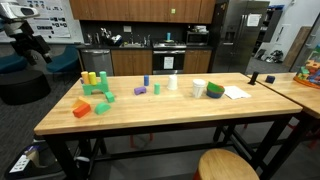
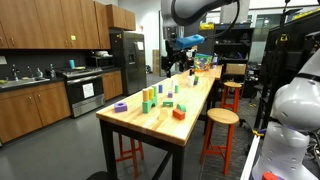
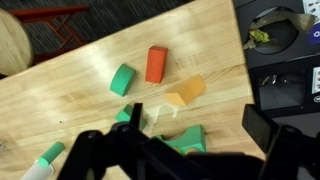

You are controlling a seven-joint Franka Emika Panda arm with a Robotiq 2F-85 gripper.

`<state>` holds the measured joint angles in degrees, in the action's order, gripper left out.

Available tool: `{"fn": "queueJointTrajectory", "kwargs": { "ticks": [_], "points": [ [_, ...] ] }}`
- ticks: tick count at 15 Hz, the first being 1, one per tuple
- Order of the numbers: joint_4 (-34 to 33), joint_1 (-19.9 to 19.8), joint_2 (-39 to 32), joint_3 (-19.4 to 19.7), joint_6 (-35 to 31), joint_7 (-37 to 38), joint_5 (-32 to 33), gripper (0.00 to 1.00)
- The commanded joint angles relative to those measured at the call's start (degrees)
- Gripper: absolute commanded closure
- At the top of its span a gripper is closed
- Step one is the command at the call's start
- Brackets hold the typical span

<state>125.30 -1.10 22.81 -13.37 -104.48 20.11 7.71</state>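
Observation:
My gripper (image 3: 198,125) is open and empty, held high above one end of a long wooden table (image 3: 80,60). In the wrist view a green arch block (image 3: 187,140) lies between the fingers, well below them. An orange block (image 3: 185,92), a red block (image 3: 155,63) and a green block (image 3: 122,79) lie just beyond. In the exterior views the gripper (image 1: 33,47) (image 2: 180,52) hangs above the table's end, touching nothing. The red and orange blocks (image 1: 82,108) sit near that end.
More blocks stand along the table: yellow cylinders (image 1: 90,78), a purple piece (image 1: 138,91), a blue block (image 1: 145,80), a white cup (image 1: 198,88) and a sheet of paper (image 1: 236,92). A round stool (image 1: 228,166) stands beside the table. Kitchen counters (image 1: 140,55) lie behind.

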Motion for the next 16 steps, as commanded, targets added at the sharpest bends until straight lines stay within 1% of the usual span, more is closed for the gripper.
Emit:
{"fn": "queueJointTrajectory", "kwargs": {
  "ticks": [1, 8, 11, 13, 14, 15, 16],
  "points": [
    [-0.12, 1.44, -0.18, 1.19, 0.17, 0.45, 0.50, 0.00],
    [-0.16, 1.43, -0.45, 1.43, -0.11, 0.24, 0.46, 0.00],
    [-0.68, 0.58, -2.82, 1.86, -2.19, 1.22, 2.56, 0.00],
    [-0.44, 0.12, -5.30, 2.65, -5.68, 1.71, 3.52, 0.00],
    [0.42, -0.31, -7.44, 2.86, -10.45, 2.60, 5.44, 0.00],
    [0.46, -0.50, -9.66, 3.28, -13.81, 3.07, 6.39, 0.00],
    [1.34, -1.04, -12.19, 3.25, -19.88, 5.05, 9.35, 0.00]
  ]
}}
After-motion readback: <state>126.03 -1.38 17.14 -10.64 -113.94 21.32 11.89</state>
